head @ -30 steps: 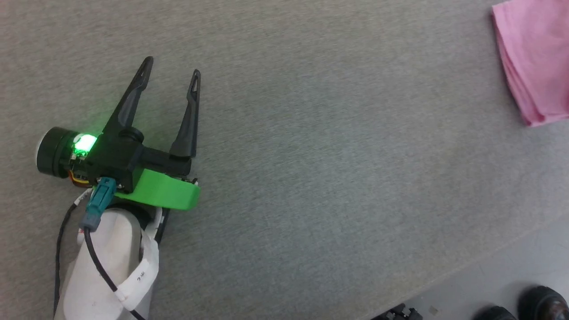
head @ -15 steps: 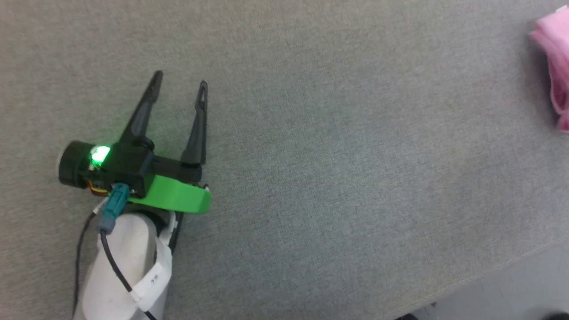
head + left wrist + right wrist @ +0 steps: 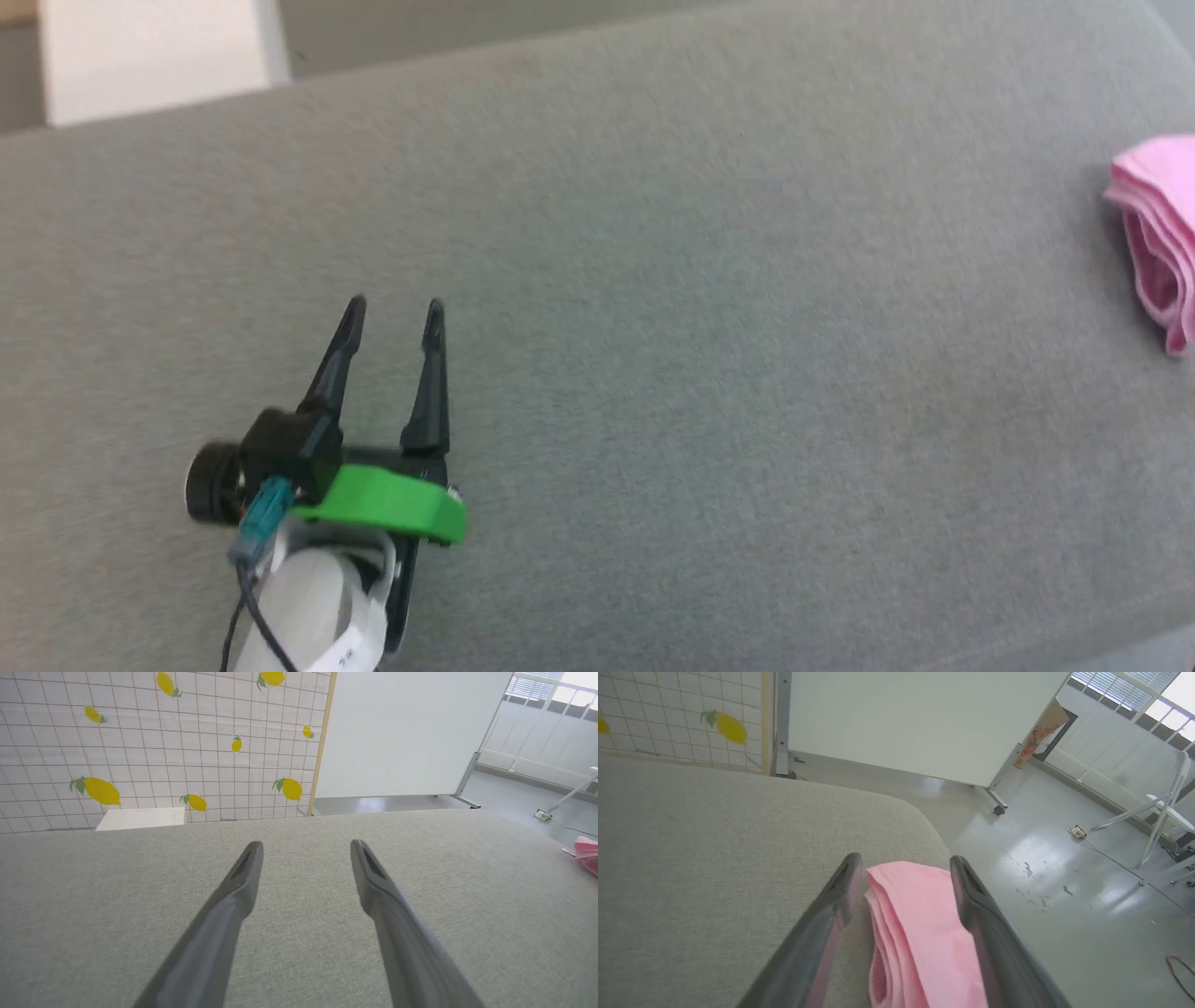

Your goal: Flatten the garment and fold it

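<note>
The folded pink garment [image 3: 920, 914] lies at the right end of the grey table [image 3: 709, 280], by its rounded corner — the head view's edge cuts most of it off. The right gripper [image 3: 905, 857] is spread wide and empty, with the garment by its fingers — whether they touch the cloth is hard to tell. The left gripper [image 3: 396, 305], open and empty, hovers over the table's left part, well apart from the garment.
</note>
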Tool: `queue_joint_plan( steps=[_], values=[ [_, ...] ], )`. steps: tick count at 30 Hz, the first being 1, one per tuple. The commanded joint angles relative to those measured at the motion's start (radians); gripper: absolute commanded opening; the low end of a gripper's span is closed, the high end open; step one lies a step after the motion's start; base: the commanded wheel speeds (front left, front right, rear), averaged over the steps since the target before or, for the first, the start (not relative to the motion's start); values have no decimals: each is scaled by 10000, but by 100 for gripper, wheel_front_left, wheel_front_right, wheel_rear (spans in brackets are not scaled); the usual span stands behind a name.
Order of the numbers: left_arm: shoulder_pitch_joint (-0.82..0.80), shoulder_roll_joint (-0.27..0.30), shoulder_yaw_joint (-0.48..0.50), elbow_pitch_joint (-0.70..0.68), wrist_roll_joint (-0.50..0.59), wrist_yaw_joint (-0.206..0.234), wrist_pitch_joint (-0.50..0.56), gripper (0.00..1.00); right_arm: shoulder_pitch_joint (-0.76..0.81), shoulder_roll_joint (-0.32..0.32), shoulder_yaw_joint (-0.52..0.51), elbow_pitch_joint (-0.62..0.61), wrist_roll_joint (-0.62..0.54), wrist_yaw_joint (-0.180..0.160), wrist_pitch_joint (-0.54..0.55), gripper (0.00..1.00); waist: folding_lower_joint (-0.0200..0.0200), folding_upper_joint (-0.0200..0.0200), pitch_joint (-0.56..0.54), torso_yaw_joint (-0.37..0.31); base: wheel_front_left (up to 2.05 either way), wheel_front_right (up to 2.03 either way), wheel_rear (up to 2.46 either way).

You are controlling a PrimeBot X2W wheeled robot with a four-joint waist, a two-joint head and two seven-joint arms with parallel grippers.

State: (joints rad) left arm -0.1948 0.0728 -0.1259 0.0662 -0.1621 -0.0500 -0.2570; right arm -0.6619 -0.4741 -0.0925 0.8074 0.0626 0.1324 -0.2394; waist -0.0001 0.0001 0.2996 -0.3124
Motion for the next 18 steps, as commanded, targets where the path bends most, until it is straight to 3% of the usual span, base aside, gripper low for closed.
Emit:
queue_joint_plan(
  steps=[1, 9, 11, 18],
  values=[
    [311, -42, 97, -15, -154, 72, -44, 100, 553, 171, 90, -609, 348, -17, -100, 100, 1, -1, -1578, 1190, 0, 0, 0],
    [1146, -166, 151, 195, -301, -61, -46, 100, 3659, 1344, -257, -4594, 1277, -17, 111, 100, 1, -1, -2615, 2121, 0, 0, 0],
    [1387, -197, 130, 467, -462, -88, -46, 100, 4914, 2288, -498, -6133, 1274, -17, 327, 100, 1, -1, -3024, 2514, 0, 0, 0],
    [1656, -217, 20, 842, -430, 0, -46, 100, 6308, 3351, -235, -7396, 987, -17, 518, 100, 1, -1, -3409, 2921, 0, 0, 0]
  ],
)
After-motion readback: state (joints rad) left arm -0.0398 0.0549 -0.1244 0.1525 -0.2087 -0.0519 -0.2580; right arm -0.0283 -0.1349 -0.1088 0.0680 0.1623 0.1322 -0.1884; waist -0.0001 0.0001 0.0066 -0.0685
